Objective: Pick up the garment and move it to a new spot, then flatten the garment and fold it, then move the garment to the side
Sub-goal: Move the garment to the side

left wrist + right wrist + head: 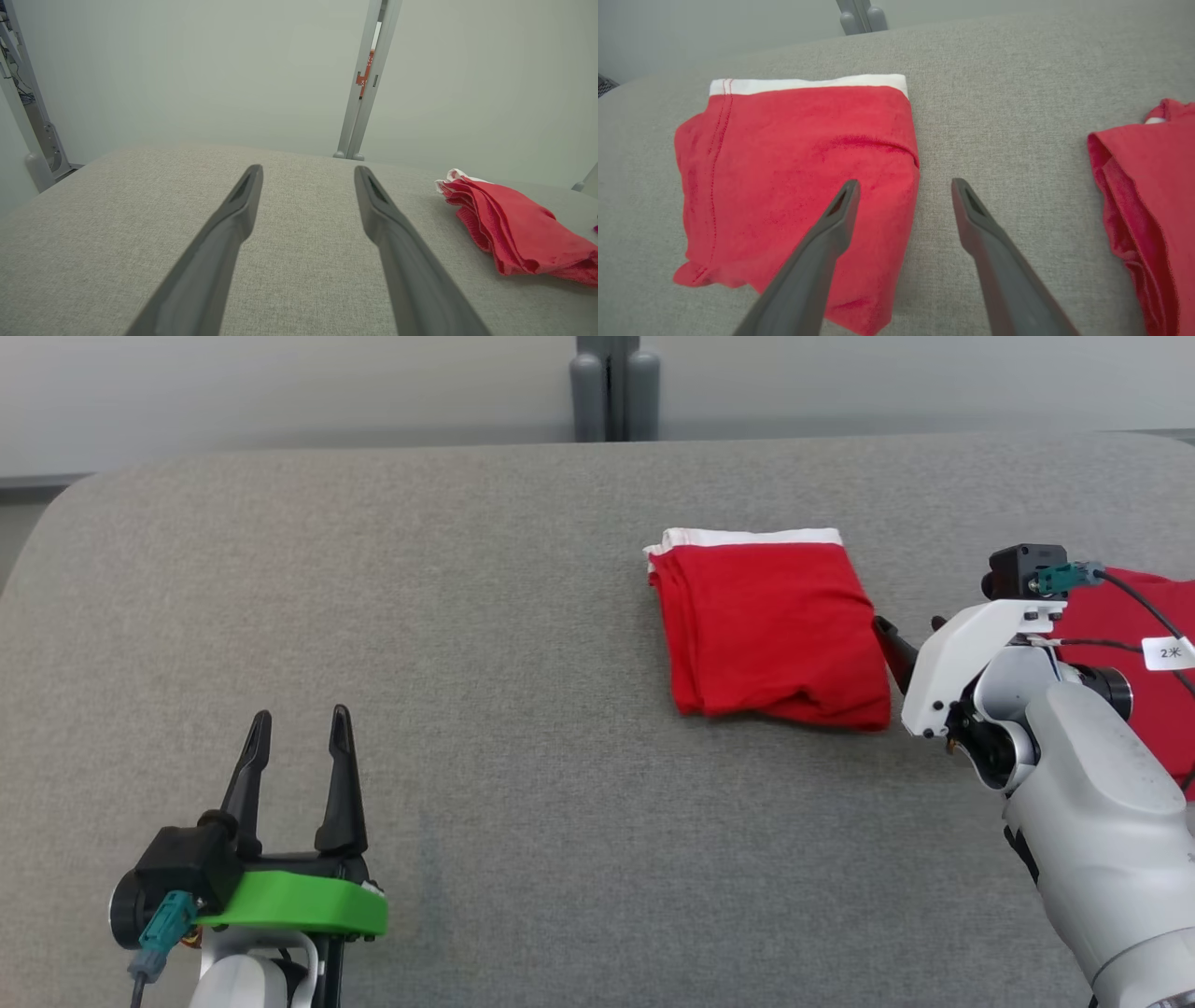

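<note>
So here's my view right now: the garment (770,625) is folded into a chunky red rectangle on the grey fabric table (467,616), sitting around 2 o'clock from the middle of my head view, with its white waistband along the 12 o'clock edge and the stacked layers showing at its 9 o'clock side. My right gripper (904,184) is moving, its tip right by the middle of the garment's 3 o'clock edge, fingers spread wide with nothing between them. From the wrist cam, one finger lines up over the red cloth near that edge and the other over bare table just beside it. Honestly can't tell if the tip is touching the fabric or just hanging above it. My left gripper (301,717) is way off at 7 o'clock in the head view, well apart from the garment, fingers also spread wide and empty, pointing toward 12 over plain table. There's a second red cloth (1130,635) at 3 o'clock, partly behind my right wrist and apart from the folded one. A little white tag (1167,651) hangs on my wrist cable, and a grey post (614,387) stands past the table's far edge at 12.
</note>
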Controlling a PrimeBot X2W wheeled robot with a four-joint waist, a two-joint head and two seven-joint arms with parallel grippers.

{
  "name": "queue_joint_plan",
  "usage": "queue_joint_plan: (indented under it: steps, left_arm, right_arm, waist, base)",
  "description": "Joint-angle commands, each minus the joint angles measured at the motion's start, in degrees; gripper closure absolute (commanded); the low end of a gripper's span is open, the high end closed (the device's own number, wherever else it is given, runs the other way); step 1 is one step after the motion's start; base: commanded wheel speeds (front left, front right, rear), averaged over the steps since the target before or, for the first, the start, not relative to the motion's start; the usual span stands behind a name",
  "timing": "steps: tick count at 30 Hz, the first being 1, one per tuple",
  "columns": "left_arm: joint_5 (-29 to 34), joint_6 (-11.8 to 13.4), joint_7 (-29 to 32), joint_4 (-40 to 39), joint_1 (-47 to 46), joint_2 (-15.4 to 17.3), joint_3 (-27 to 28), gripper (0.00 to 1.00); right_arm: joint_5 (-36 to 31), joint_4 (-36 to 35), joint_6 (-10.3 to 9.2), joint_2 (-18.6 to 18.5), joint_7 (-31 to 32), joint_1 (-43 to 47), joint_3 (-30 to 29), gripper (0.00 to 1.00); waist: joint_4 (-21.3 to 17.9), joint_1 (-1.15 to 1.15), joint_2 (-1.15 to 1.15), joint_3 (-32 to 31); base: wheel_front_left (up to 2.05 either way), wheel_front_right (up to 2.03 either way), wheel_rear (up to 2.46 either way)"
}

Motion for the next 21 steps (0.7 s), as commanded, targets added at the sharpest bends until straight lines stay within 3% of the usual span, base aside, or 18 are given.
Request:
queue_joint_plan:
  steps: [1,15,21]
  left_arm:
    - [-0.54,-0.11,-0.15,-0.32,-1.26,0.17,-0.25,0.0]
    - [-1.54,0.08,-0.14,-1.13,-2.63,0.17,-2.23,0.0]
    - [-1.74,0.43,-0.14,-1.21,-2.71,0.17,-2.07,0.0]
  right_arm:
    - [-0.92,1.29,-0.01,-0.39,0.26,-1.11,-0.37,0.0]
    - [-9.37,15.38,-0.06,-0.07,-0.79,-7.25,-5.57,0.0]
    - [-11.93,20.9,0.02,3.26,3.27,-7.33,-5.79,0.0]
  waist:
    - [4.56,0.0,0.0,4.15]
    - [7.59,0.0,0.0,7.33]
    - [7.39,0.0,0.0,7.58]
  base:
    - [0.0,0.0,0.0]
    - [0.0,0.0,0.0]
    - [0.0,0.0,0.0]
